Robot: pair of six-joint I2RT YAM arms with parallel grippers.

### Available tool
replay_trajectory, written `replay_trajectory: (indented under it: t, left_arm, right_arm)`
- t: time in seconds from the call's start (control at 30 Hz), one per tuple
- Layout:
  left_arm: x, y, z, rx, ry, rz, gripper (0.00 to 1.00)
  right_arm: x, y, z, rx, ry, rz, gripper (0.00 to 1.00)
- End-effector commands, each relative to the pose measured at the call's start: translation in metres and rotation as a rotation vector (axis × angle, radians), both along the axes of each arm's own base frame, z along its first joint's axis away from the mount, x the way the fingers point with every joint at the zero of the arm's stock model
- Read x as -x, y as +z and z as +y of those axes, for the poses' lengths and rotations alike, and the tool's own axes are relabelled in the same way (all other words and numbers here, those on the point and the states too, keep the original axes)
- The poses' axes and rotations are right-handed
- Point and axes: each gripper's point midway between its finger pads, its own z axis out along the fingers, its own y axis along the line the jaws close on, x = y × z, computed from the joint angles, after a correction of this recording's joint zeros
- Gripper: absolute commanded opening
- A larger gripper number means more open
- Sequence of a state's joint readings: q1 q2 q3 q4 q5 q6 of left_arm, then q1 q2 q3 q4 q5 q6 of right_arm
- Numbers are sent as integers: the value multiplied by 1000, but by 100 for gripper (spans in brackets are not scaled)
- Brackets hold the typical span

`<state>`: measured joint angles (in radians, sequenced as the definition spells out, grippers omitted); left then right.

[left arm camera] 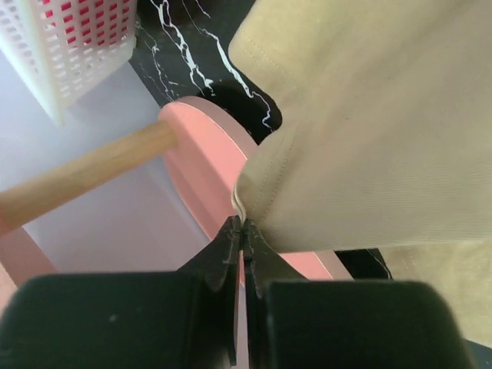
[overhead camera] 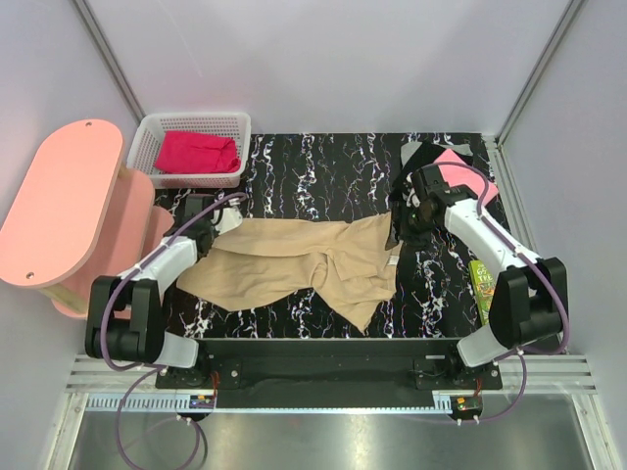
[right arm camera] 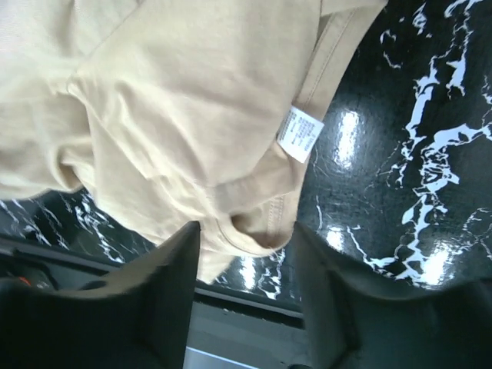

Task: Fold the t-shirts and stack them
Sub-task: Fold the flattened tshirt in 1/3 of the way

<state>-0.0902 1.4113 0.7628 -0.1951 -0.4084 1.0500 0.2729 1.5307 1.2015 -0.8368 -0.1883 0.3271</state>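
**Tan t-shirt half spread on a black marbled table, one gripper clamped on it, the other let go**

A tan t-shirt [overhead camera: 294, 262] lies rumpled across the middle of a black table [overhead camera: 333, 166] veined with white. It is partly folded over on itself, with loose creases along its near edge.

The left gripper [left arm camera: 242, 228] sits at the shirt's left edge. Its jaws are pressed tight together, pinching a stitched hem of the tan cloth.

The right gripper [right arm camera: 244, 231] is at the shirt's right end, by the collar. Its jaws stand apart, gripping nothing; a fold of the collar lies loosely between them. A small white label [right arm camera: 300, 134] shows inside the neckline.

A magenta-red t-shirt [overhead camera: 196, 152] lies in a white basket [overhead camera: 147, 137] at the table's far left corner. At the far right corner a pink t-shirt [overhead camera: 462, 172] rests on top of a black t-shirt [overhead camera: 416, 155]. A green book [overhead camera: 480, 279] lies along the right edge, near the right arm. A pink oval stand [overhead camera: 59, 201] with wooden legs is just off the table's left side.
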Motion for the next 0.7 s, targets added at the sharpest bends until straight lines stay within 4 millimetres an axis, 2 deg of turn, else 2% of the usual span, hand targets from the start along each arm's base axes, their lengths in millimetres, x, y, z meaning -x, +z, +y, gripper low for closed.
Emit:
replay_trajectory:
  t: [0.0, 0.03, 0.07, 0.1, 0.17, 0.2, 0.23, 0.27, 0.33, 0.4, 0.43, 0.47, 0.53, 0.67]
  left_arm:
    - [-11, 43, -2, 50, 19, -108, 22]
    - [-13, 56, -4, 65, 16, -132, 26]
    - [-17, 73, -6, 82, 13, -157, 53]
    - [-20, 83, -10, 110, 11, -178, 60]
    - [-25, 109, -18, 139, 4, -208, 66]
    - [-26, 113, -24, 175, 7, -215, 70]
    - [-27, 117, -28, 193, 3, -213, 71]
    - [-28, 117, -36, 210, -9, -203, 72]
    - [-29, 109, -45, 227, -16, -186, 72]
    - [-31, 84, -54, 238, -10, -127, 70]
    - [-33, 66, -57, 237, -4, -79, 65]
    - [-33, 56, -60, 243, -1, -55, 63]
    - [-36, 33, -61, 253, 19, -8, 62]
    - [-46, 9, -59, 223, 27, 5, 61]
  right_arm:
    - [1, 28, 10, -67, 20, -57, 65]
    - [-2, 34, 11, -69, 21, -72, 68]
    - [-5, 38, 12, -70, 25, -75, 69]
    - [-16, 54, 16, -85, 31, -116, 68]
    - [-30, 56, 21, -88, 31, -114, 67]
    - [-42, 67, 24, -98, 33, -144, 64]
    - [-50, 57, 27, -92, 33, -118, 62]
    - [-58, 56, 29, -97, 32, -116, 60]
    - [-75, 47, 40, -118, 34, -84, 58]
    - [-89, 34, 51, -156, 33, -55, 56]
    - [-92, 28, 55, -172, 20, -37, 53]
    - [-96, 23, 57, -179, 14, -34, 52]
    - [-97, 5, 59, -180, 7, 9, 51]
    - [-92, -18, 55, -154, -1, 44, 50]
